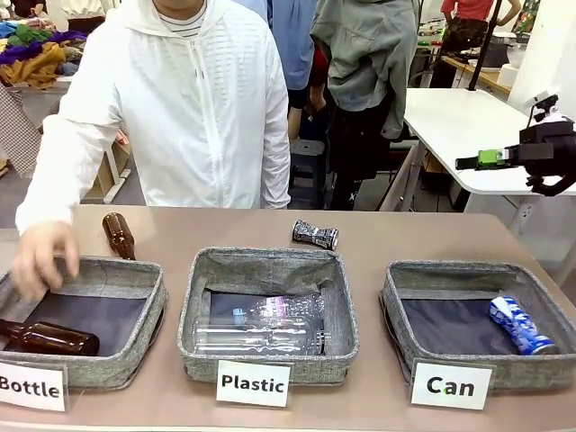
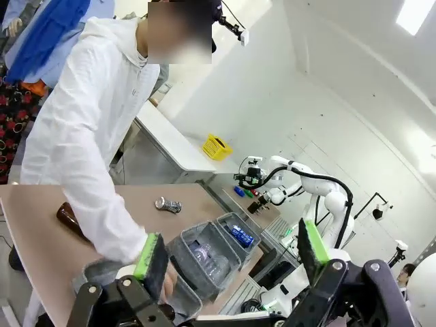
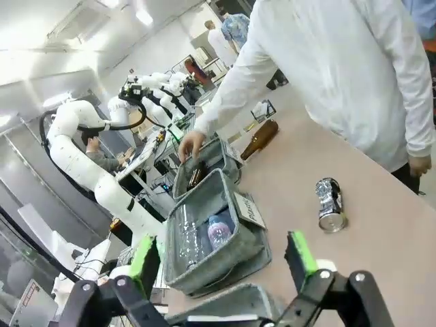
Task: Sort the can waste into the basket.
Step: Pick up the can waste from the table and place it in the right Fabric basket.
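The right fingers (image 3: 298, 251) and left fingers (image 2: 148, 255) stand wide and empty; with the blue can (image 1: 522, 326) lying in the Can basket (image 1: 477, 270), the crushed can (image 1: 315, 235) on the worktop (image 1: 405, 238) beyond the Plastic basket (image 1: 270, 259) seems next to grasp.

Bottle sign (image 1: 30, 387) cut by left edge, crushed can (image 1: 315, 235) print unreadable (too small)
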